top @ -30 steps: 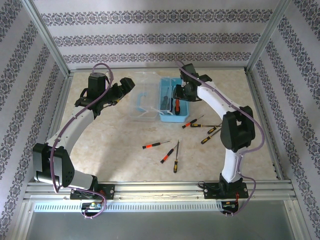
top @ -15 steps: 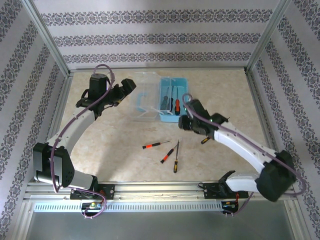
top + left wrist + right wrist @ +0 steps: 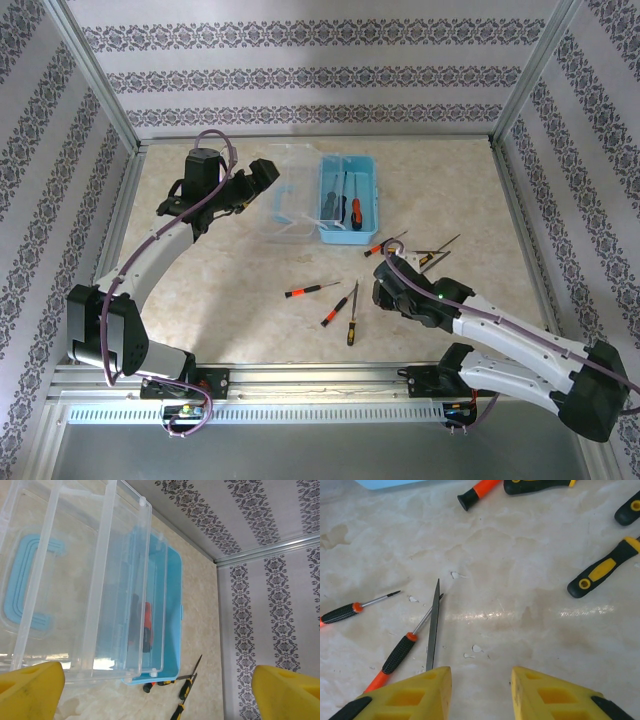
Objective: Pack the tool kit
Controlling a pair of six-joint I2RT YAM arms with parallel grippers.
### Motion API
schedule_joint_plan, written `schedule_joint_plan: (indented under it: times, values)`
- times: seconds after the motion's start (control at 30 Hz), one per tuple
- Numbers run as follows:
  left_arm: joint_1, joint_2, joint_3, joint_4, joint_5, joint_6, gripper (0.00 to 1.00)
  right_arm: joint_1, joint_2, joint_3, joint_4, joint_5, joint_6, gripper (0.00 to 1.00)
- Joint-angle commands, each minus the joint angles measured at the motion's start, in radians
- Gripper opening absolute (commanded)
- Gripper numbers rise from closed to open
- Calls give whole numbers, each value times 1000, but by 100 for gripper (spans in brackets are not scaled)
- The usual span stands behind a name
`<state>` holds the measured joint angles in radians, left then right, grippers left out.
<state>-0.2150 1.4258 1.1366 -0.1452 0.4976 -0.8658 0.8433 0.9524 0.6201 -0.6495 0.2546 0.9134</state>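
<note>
My left fingers [image 3: 30,685] gape wide, empty, beside the clear lid [image 3: 90,580] of the blue tool case [image 3: 368,195]. My right fingers [image 3: 405,695] stand apart, grasping nothing, over loose screwdrivers [image 3: 395,655] on the tabletop [image 3: 520,580], nearer me than the case.

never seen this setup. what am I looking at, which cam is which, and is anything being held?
Two white robot arms are bolted at the near edge of a table. The wide picture comes from a fixed camera above and behind them. The other two come from a camera on each wrist, where the yellow blocks are that arm's own fingers. The job is packing a tool kit. At the back lies a blue tool case with a few tools already in it, its clear lid opened out beside it. Loose screwdrivers and a thin file lie on the tabletop. The left pincer hovers wide open by the lid; the right pincer hangs partly open near the file. Neither holds anything.
</note>
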Motion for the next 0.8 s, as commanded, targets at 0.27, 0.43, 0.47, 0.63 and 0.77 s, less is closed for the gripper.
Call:
schedule_joint_plan:
  times: [0.27, 0.43, 0.47, 0.63, 0.77]
  values:
    - [-5, -8, -1, 44, 29, -17, 96, 122, 208, 47, 102, 70, 69, 39]
    - [-6, -8, -5, 49, 33, -24, 96, 155, 294, 88, 133, 78, 77, 39]
    - [-5, -7, -5, 52, 37, -27, 96, 162, 308, 94, 140, 78, 80, 39]
    - [-5, 3, -12, 66, 50, -44, 96, 190, 376, 112, 154, 103, 94, 39]
    - [-6, 11, -16, 69, 49, -48, 96, 199, 413, 122, 161, 101, 98, 39]
